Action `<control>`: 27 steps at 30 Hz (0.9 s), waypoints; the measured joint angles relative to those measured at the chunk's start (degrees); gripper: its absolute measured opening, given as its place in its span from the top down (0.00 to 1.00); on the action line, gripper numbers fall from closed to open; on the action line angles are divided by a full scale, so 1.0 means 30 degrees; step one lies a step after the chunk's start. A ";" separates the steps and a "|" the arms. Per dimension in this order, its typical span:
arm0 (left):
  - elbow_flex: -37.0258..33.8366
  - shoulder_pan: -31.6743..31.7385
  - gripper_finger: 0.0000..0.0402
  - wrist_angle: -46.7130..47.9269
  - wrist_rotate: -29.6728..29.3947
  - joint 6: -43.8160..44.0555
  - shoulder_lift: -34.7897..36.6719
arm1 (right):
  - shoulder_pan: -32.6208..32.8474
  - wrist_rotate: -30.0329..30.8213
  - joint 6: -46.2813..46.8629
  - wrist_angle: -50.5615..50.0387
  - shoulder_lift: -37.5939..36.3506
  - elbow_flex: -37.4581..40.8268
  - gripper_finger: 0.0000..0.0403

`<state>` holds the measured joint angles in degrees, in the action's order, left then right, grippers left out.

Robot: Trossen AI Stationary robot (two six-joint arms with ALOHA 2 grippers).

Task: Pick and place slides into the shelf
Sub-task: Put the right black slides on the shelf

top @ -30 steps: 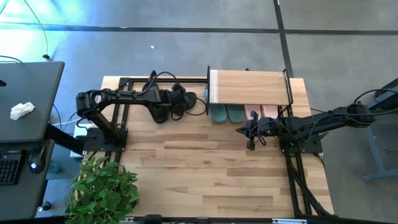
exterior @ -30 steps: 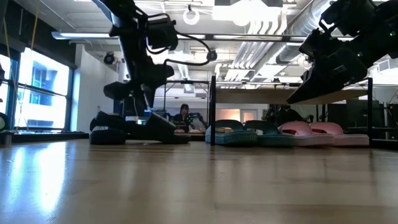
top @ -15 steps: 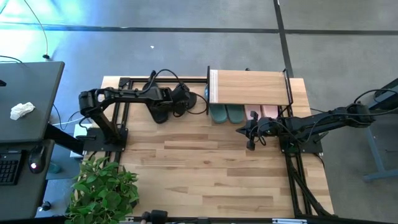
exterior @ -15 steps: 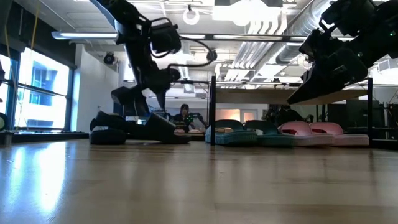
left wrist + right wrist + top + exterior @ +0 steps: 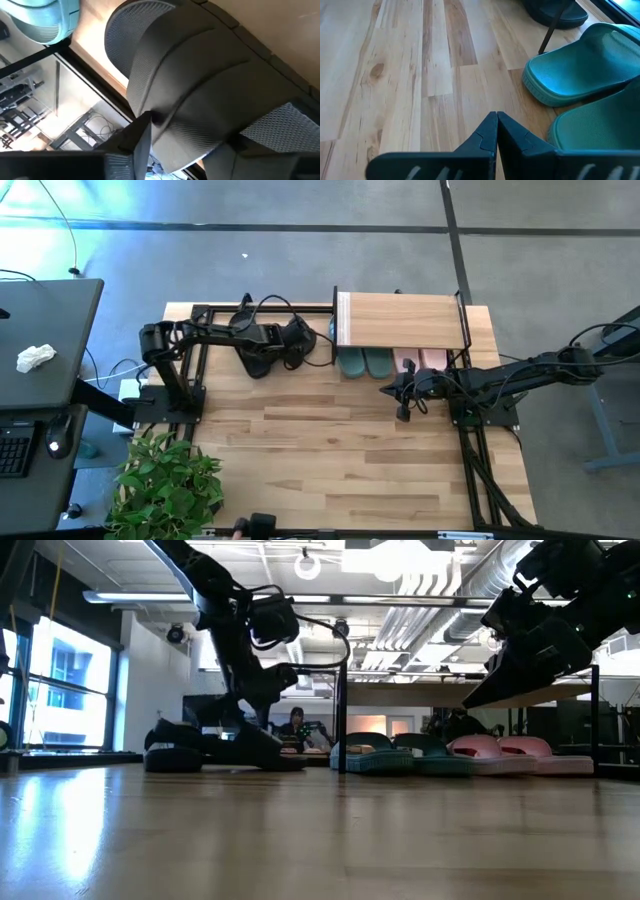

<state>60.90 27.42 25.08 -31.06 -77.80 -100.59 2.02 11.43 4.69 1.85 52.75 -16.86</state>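
Shifted rightward in the high view toward the shelf (image 5: 400,320): the left gripper (image 5: 297,342), now over the black slides (image 5: 265,358) at upper centre, shoulder joint drawn right too. Dropped lower in the low view, closer to the black slide (image 5: 255,748) at left of centre.

overall: bright, even indoor light
source: ceiling lamps (image 5: 305,562) glaring white in low view; window (image 5: 60,690) at its side, blue daylight
glare: sheen streaks on table (image 5: 300,830); blue patch on floor (image 5: 100,240) in high view
shadows: soft, short
backlit: arms near-silhouettes in low view
blur: left wrist view close, black slide (image 5: 200,85) soft
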 joint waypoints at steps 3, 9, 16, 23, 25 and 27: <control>0.0000 -0.0014 0.75 -0.0115 -0.0162 0.0242 0.0012 | 0.0000 0.0004 -0.0048 -0.0007 0.0000 0.0000 1.00; 0.0022 -0.0022 0.97 -0.0075 -0.0381 0.1463 0.0027 | 0.0000 0.0004 -0.0058 -0.0007 0.0000 0.0000 1.00; 0.0033 -0.0285 0.98 0.0400 -0.2531 0.2860 0.0027 | 0.0000 0.0004 -0.0058 -0.0007 0.0000 0.0000 1.00; 0.0866 -0.1097 0.99 0.2393 -0.4019 0.5789 0.0027 | 0.0007 0.0016 -0.0066 -0.0007 0.0000 0.0000 1.00; 0.1305 -0.1513 0.99 0.3006 -0.5049 0.6581 0.0034 | 0.0004 0.0173 -0.0066 -0.0007 0.0000 0.0000 1.00; 0.1692 -0.1941 0.99 0.3309 -0.5806 0.7120 0.0210 | 0.0000 0.0331 -0.0184 0.0000 0.0000 0.0000 1.00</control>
<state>65.98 21.60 35.01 -48.48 -56.44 -99.96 2.02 12.43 4.14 1.85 52.75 -16.86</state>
